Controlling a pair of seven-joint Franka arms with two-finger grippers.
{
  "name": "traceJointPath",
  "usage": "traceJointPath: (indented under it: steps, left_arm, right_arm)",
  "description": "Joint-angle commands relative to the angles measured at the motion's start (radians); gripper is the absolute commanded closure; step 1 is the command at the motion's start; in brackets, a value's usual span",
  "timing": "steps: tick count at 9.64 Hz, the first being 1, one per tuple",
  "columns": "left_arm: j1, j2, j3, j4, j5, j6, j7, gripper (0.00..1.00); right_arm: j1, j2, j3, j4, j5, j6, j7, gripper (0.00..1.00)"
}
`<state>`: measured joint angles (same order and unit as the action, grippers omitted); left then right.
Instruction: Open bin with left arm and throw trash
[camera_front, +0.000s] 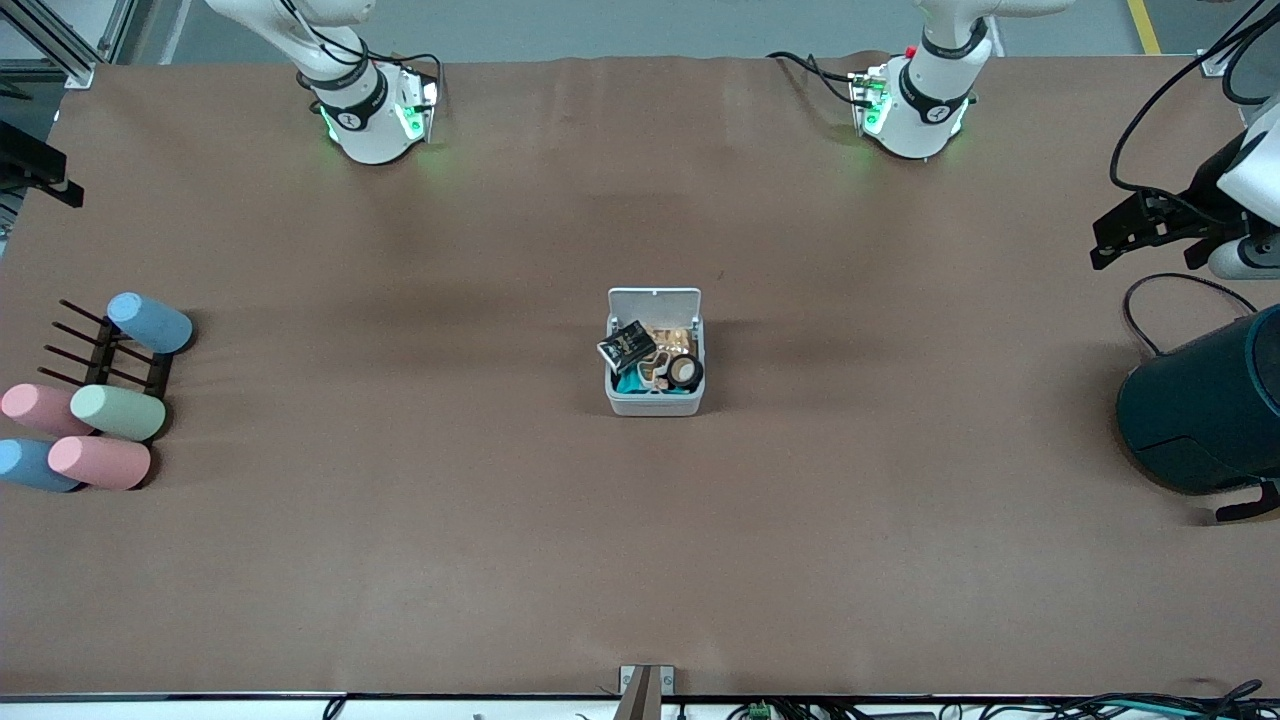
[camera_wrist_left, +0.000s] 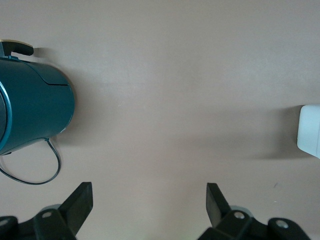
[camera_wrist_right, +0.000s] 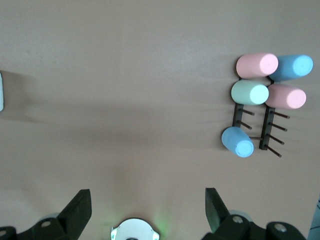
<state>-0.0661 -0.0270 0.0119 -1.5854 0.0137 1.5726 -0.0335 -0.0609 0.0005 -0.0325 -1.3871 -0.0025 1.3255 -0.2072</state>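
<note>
No readable text; wrapper (camera_front: 627, 345) print illegible.

The left pincer (camera_wrist_left: 149, 210) hangs high above the table, fingers spread wide and empty. The right pincer (camera_wrist_right: 148, 210) does likewise, its arm moving.

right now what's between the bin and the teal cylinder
Nothing: only bare brown table between the bin and the teal cylinder, as the front and left wrist views show.

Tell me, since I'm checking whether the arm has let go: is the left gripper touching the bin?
Apart. In the left wrist view the left gripper hangs open over bare table, and the bin sits well off at the picture's edge.
</note>
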Motion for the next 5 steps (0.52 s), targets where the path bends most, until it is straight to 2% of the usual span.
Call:
traceJointPath:
  steps: [1,4,5]
  left_arm:
    - [0.005,0.001,0.002,0.004,-0.005,0.007,0.017,0.00]
    - [0.005,0.012,0.000,0.004,-0.012,0.007,0.015,0.00]
    - [0.005,0.012,0.000,0.002,-0.012,0.007,0.017,0.00]
  right_arm:
    - [0.032,0.003,0.002,0.008,0.001,0.034,-0.015,0.00]
    - [0.035,0.004,0.000,0.002,-0.002,0.052,0.012,0.00]
    - [0.038,0.006,0.000,0.002,0.002,0.060,0.122,0.00]
